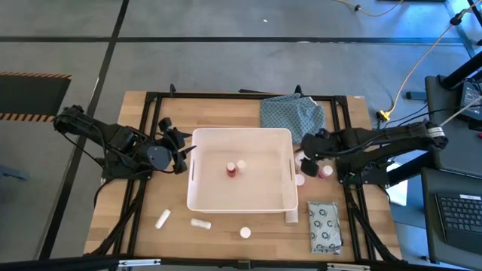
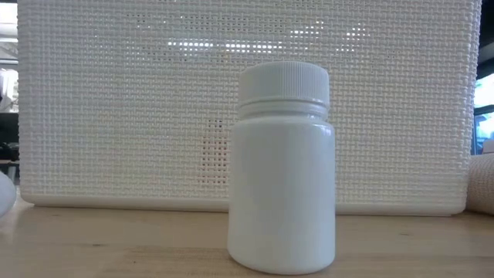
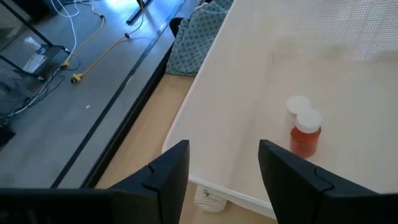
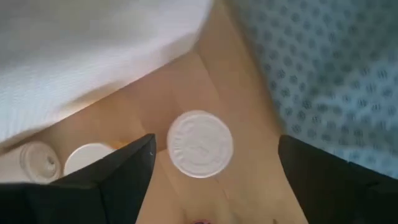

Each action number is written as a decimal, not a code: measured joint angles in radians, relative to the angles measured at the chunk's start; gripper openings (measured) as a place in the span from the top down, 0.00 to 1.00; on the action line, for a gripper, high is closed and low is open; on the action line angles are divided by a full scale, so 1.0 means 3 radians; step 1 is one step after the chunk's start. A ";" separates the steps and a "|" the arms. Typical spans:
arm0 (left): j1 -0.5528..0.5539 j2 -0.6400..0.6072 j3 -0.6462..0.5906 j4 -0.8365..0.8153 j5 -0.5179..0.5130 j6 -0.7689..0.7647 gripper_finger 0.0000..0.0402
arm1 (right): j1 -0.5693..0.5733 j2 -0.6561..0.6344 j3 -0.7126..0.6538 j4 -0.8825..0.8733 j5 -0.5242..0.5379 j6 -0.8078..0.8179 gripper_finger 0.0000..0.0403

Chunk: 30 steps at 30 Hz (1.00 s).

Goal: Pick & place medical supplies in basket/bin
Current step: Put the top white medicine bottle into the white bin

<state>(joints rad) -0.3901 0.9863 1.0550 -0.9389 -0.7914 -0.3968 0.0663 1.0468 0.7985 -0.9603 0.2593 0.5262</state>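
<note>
The white tub (image 1: 202, 202) stands mid-table and holds a small red bottle (image 1: 231, 170) (image 3: 305, 138) and a white bottle (image 1: 242, 164) (image 3: 297, 104). My left gripper (image 1: 181, 156) (image 3: 224, 171) is open at the tub's left wall, its fingers over the rim. My right gripper (image 1: 306, 150) (image 4: 211, 171) is open just right of the tub, pointing down, one finger on each side of a white bottle's cap (image 4: 200, 144) without touching it. More small bottles (image 1: 300, 179) (image 4: 87, 158) stand beside it. The ring-print packet (image 1: 324, 226) lies flat near the right front.
Two short white tubes (image 1: 163, 219) (image 1: 199, 223) and a white bottle (image 1: 245, 232) (image 2: 282, 166) sit in front of the tub, and another tube (image 1: 291, 217) lies at its near right corner. The blue-green cloth (image 1: 292, 113) (image 4: 336, 68) lies behind the right gripper. Black frame rails (image 1: 143, 135) border the table.
</note>
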 joint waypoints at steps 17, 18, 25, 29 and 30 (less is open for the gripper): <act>0.0000 0.0000 0.0001 0.0001 0.0000 -0.0003 0.54 | -0.0059 0.0002 -0.0516 0.0583 -0.0146 0.0236 0.19; 0.0000 0.0000 0.0001 0.0001 0.0000 -0.0003 0.54 | -0.0059 0.0002 -0.0544 0.0642 -0.0145 0.0234 0.20; 0.0000 0.0000 0.0001 0.0000 0.0000 -0.0003 0.54 | -0.0059 0.0002 -0.0704 0.0822 -0.0197 0.0239 0.35; 0.0000 0.0000 0.0001 0.0001 0.0000 -0.0003 0.54 | -0.0059 -0.0001 -0.0715 0.0831 -0.0196 0.0241 0.46; 0.0000 0.0000 0.0001 0.0000 0.0000 -0.0003 0.54 | -0.0059 -0.0001 -0.0707 0.0825 -0.0196 0.0240 0.48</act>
<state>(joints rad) -0.3901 0.9863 1.0554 -0.9389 -0.7914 -0.3977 0.0486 1.0466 0.5864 -0.7129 0.2004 0.5983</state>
